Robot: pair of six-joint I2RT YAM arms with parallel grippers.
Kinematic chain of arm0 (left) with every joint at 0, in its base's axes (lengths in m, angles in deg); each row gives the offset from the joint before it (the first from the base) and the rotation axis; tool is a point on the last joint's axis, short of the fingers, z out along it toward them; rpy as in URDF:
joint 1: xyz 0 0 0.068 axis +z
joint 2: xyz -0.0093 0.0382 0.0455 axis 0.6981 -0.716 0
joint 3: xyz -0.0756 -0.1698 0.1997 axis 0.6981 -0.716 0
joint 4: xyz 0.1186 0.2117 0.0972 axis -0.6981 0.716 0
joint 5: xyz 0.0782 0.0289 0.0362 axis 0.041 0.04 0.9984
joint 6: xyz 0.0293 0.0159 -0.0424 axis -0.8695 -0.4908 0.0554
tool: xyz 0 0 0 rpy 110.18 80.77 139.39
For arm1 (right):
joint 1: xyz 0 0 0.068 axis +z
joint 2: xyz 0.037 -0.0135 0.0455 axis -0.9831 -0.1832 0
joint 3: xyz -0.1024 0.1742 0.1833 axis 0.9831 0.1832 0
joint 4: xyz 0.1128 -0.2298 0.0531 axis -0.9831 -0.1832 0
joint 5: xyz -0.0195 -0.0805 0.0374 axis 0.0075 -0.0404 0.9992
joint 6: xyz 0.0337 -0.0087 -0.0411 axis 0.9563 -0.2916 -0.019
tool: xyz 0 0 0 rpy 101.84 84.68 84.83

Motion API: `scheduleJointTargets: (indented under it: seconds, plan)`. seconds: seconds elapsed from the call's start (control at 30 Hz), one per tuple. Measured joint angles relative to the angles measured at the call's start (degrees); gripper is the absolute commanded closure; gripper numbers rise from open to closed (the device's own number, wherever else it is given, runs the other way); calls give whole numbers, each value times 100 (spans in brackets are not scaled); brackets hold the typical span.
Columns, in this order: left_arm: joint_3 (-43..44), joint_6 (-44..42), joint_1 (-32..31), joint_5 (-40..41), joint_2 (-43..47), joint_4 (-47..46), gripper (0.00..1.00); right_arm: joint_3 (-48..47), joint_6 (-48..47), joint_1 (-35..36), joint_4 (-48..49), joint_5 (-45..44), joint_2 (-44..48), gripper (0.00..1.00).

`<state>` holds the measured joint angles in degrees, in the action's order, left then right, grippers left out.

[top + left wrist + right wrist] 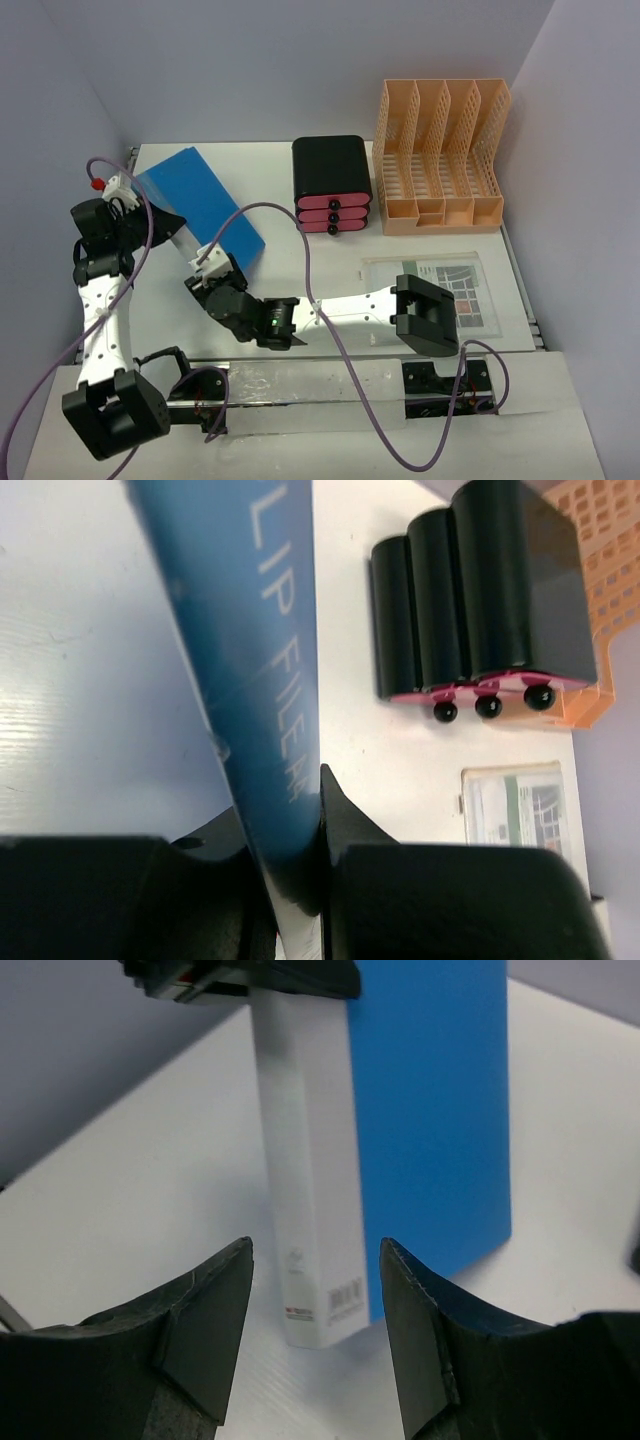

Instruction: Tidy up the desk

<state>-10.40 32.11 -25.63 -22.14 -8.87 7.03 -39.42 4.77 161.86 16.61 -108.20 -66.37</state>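
A blue clip file folder (200,200) with a white spine (305,1190) is held tilted in the air above the white desk (275,175), at the back left. My left gripper (165,222) is shut on the folder's edge. In the left wrist view the blue cover (260,650) runs up from between the jaws of that gripper (300,805). My right gripper (203,268) reaches in from the right and is open. In the right wrist view its fingertips (235,1260) stand apart just short of the spine's lower end and do not touch it.
A black box with pink drawers (331,185) stands at the back centre, and an orange slotted file rack (440,155) stands right of it. A laminated sheet (450,285) lies flat at the right, partly under the right arm. Purple cables loop over the desk.
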Motion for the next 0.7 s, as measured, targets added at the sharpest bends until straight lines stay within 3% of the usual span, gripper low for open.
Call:
scheduleJointTargets:
  seconds: [0.33, 0.7]
  plan:
    - [165, 479, -231, 558, 276, 203, 100, -528, -739, -10, 501, 556, -339, 39]
    - [370, 889, -267, 566, 117, 613, 100, -956, -407, -564, 286, 516, -800, 40]
